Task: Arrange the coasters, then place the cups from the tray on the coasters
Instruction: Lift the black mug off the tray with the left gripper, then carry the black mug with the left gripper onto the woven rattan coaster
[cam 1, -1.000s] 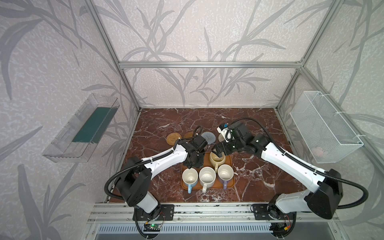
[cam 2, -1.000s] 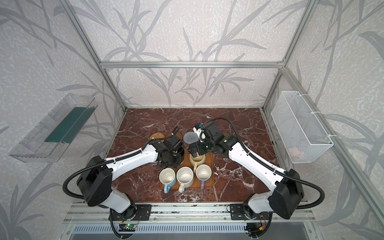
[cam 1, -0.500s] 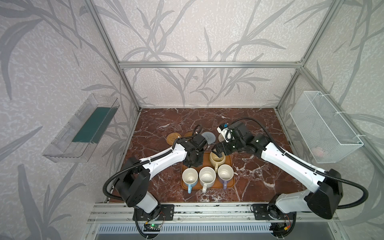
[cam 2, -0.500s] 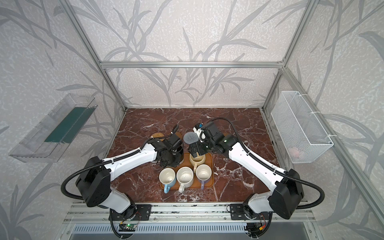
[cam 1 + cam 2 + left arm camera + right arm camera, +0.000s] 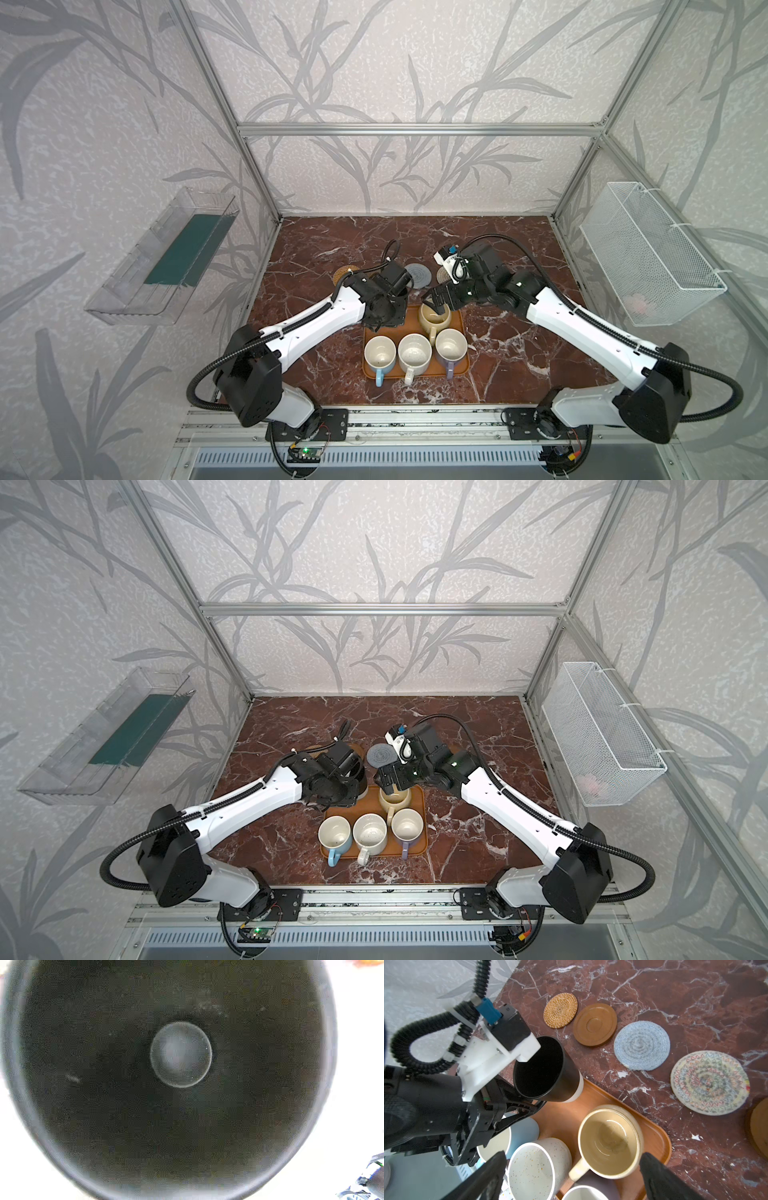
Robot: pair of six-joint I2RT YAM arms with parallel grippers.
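Cup [image 5: 566,1080], black, tapered, hangs mouth-up, long axis near vertical.

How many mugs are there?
5. Four stand on the tray: cream-yellow at the back; light blue, speckled white and lavender in the front row. The black mug is in the left gripper at the tray's far-left corner. None looks hidden.

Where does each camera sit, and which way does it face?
Top views: high at the front, looking down at the tray; both arms show whole.
Left wrist: straight down into the black cup; no fingers show.
Right wrist: down at the cream-yellow cup between its own open fingers; the left gripper shows too.
Shared: both wrist views show the black cup.
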